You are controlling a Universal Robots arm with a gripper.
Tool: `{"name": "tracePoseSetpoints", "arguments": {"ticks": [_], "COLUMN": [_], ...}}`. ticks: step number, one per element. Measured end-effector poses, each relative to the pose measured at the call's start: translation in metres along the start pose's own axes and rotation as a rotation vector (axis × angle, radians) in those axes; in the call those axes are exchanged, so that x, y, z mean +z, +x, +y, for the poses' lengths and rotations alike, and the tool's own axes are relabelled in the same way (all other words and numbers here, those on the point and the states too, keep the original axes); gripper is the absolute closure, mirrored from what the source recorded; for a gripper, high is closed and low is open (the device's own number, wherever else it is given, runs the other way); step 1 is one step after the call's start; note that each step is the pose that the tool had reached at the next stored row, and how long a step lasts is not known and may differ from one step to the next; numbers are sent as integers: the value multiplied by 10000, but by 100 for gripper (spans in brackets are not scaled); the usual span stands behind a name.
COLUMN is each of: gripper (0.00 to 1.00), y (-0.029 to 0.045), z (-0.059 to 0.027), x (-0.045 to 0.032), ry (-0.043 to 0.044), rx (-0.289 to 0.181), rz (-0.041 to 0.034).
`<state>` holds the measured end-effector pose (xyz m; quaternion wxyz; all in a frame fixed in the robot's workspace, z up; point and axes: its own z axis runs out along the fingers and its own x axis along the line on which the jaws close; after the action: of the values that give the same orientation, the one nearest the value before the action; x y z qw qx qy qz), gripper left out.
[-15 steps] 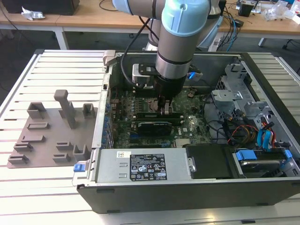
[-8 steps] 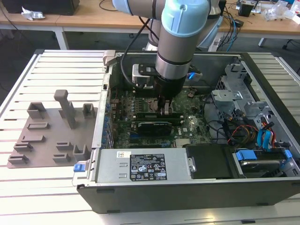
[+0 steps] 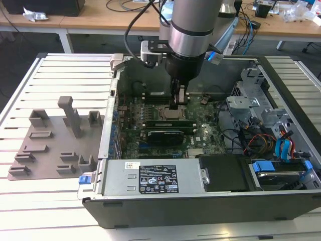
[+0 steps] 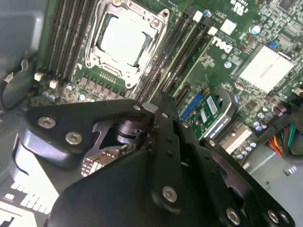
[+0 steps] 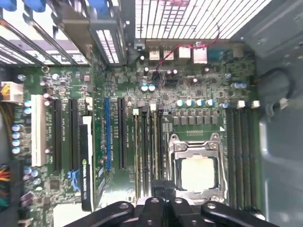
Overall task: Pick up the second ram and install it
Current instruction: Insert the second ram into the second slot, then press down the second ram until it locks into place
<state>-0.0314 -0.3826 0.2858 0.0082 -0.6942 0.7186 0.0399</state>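
1 risk for you: gripper (image 3: 178, 103) fingers, pressed together over the slots (image 5: 147, 151), could crack the ram if misaligned.

case walls (image 3: 116, 95) hemming motherboard (image 3: 200, 135), top open

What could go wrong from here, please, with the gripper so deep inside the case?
1. The gripper hangs low over the memory slots, right beside the socket; a sideways drift might strike the socket's frame.
2. Pressing down off a slot's line could strain the motherboard.
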Motion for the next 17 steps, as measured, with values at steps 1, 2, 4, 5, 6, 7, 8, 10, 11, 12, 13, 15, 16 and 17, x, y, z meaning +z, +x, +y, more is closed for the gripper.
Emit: {"name": "tracePoseSetpoints", "arguments": {"ticks": [1,2,4,5,6,7,8,10,11,12,13,15,16,17], "gripper": [90,90,90,90,90,90,90,90,90,90,90,90,90,90], "y": [0,0,0,0,0,0,-2,-8,-7,-6,-4,-2,1,3], "z": [0,0,0,0,-2,-14,-87,-353,-407,-428,-454,-484,-523,-541], "x": [0,-1,-1,-2,-2,-2,1,56,89,116,156,198,257,304], "ry": [0,-1,-1,-1,-2,-2,-8,-59,-67,-67,-66,-67,-66,-65], "rx": [0,1,1,1,1,2,2,4,5,5,5,6,14,20], "rz": [-1,1,0,0,0,0,0,4,4,3,3,4,3,3]}}
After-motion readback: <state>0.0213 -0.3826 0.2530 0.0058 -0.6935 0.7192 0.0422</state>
